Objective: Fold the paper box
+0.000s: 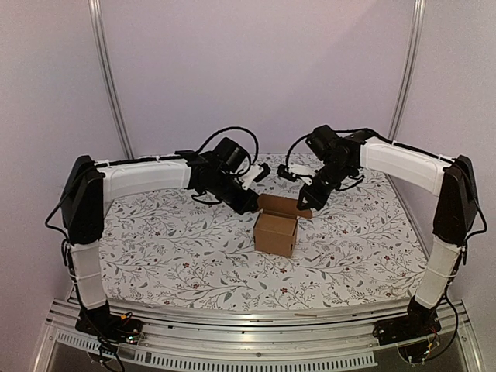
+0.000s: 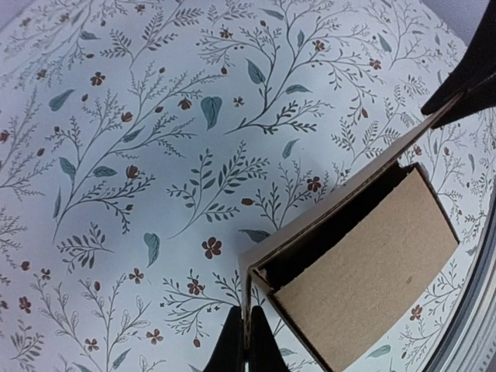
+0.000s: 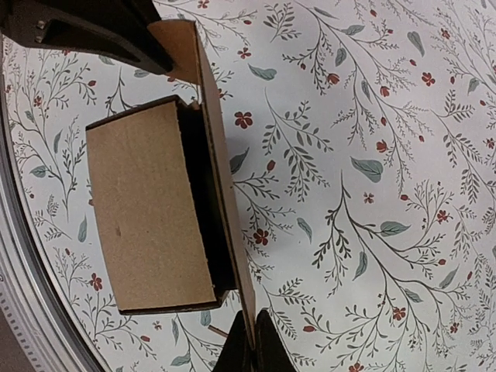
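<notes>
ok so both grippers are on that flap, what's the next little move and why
Probably swing the flap forward and down over the top, both arms moving together. The left gripper and the right gripper each pinch one end of it. It rises from the far edge of the paper box, and the top of the box is mostly covered, with a narrow dark gap along the flap.

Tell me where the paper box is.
Top view: the paper box stands just right of centre, between the left gripper and right gripper, each pinching its open flap.
</notes>
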Motion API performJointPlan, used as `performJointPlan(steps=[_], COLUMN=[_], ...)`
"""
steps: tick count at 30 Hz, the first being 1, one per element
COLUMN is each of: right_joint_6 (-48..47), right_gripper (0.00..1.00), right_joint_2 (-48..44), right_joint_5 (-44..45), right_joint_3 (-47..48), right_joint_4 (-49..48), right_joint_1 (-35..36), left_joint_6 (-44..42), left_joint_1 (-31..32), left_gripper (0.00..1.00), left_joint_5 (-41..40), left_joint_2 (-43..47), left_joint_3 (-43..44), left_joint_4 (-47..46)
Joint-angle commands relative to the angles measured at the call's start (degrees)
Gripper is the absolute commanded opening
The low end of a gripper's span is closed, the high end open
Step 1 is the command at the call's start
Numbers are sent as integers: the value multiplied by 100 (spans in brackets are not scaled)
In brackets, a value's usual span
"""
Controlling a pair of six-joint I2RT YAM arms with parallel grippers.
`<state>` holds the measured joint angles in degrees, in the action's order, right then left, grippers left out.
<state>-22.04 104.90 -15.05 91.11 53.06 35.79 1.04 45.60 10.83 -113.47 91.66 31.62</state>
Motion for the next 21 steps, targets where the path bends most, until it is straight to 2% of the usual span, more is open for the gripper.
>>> performJointPlan(steps=[1,8,13,17,21], right_joint_6=[491,755,760,239,-217], right_gripper=[0,2,15,42,54], right_joint_2=[264,139,-69,-366,-725], right_joint_5=[184,144,-192,-97,468], right_joint_3=[163,-27,-30,-90,-209], right_joint_4=[-49,-33,152,286,227], right_joint_1=[111,109,53,-13,-82], left_joint_6=[937,1322,1303,1253,1203], left_joint_1=[147,202,203,212,212], left_gripper=[1,0,1,1,1], left_joint_5=[-694,-1021,-961,-970,-979], left_joint_2=[247,499,548,643,639], left_joint_3=[-324,-715,-763,-860,-921], left_joint_4=[-481,-793,-786,-788,-818])
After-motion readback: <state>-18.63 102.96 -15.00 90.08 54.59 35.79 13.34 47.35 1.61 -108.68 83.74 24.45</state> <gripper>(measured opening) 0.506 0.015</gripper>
